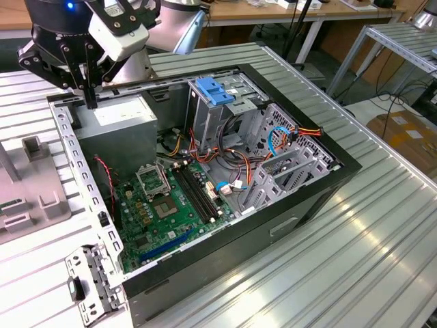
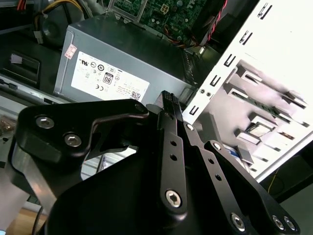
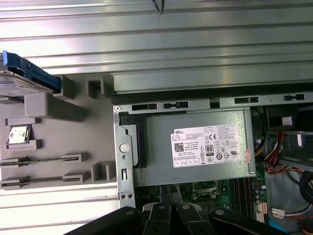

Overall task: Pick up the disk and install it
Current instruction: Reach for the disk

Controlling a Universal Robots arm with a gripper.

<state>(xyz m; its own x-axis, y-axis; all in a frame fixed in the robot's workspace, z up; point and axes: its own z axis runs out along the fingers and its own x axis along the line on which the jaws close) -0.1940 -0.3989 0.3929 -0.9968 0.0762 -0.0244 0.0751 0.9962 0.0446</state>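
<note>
The disk [image 3: 17, 84], silver with a blue rail along its edge, rests on the grey fixture [image 3: 58, 127] just beside the open computer case [image 1: 300, 198], well apart from the gripper [image 1: 90, 101]. The gripper hangs over the grey power supply [image 3: 195, 147], jaws together and holding nothing.

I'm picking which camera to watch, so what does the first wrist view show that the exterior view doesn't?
First wrist view: the disk, blue-railed, resting on the grey fixture beside the computer case.
Exterior view: the light-blue latch on top of the drive cage, and the case's far end.
Shared: the power supply, the fixture, part of the motherboard, and the tool.
</note>
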